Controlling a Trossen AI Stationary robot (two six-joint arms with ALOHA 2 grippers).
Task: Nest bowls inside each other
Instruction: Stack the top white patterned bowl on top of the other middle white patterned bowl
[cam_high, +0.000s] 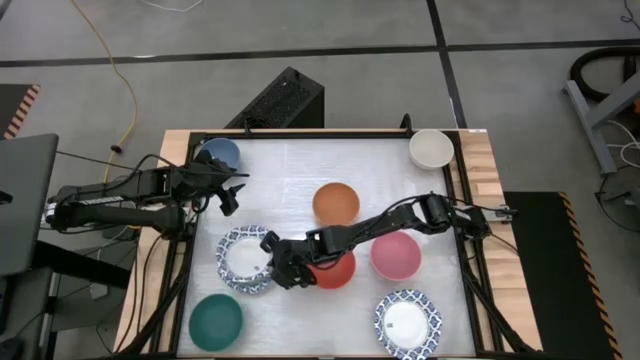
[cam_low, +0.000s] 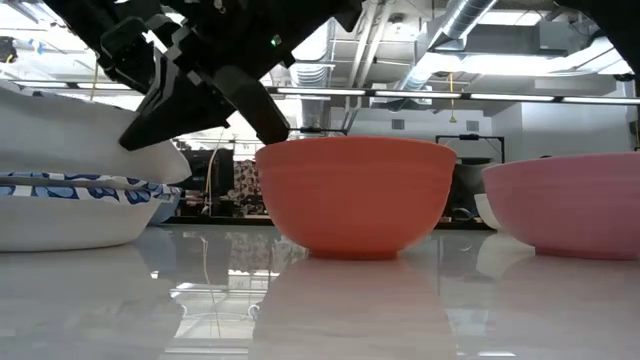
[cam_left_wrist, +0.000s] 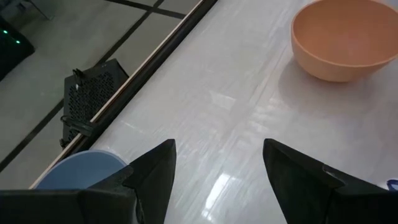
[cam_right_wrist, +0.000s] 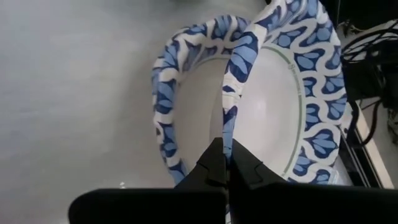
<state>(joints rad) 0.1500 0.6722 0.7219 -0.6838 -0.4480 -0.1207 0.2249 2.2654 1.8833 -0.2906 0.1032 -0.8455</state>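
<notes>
The right gripper (cam_high: 277, 268) is clamped on the rim of a blue-patterned bowl (cam_right_wrist: 292, 93), holding it tipped over a second patterned bowl (cam_right_wrist: 165, 99) at the table's front left; in the right wrist view the 2 rims overlap, the held one tilted, not seated. The low view shows the same pair, the white underside of the upper bowl slanting above the lower one. All the bowls are round and smooth, and the others sit upright with mouths up and nothing in them: a red bowl (cam_high: 335, 272) just beside the gripper, an orange bowl (cam_high: 336, 203) mid-table, a pink bowl (cam_high: 396, 255), a green bowl (cam_high: 216, 321), a third patterned bowl (cam_high: 408, 324), and a cream bowl (cam_high: 431, 149) at the far right corner. The left gripper (cam_high: 230, 192) hangs with fingers spread, empty, beside the blue bowl (cam_high: 220, 152). The white table (cam_high: 290, 160) is shiny.
</notes>
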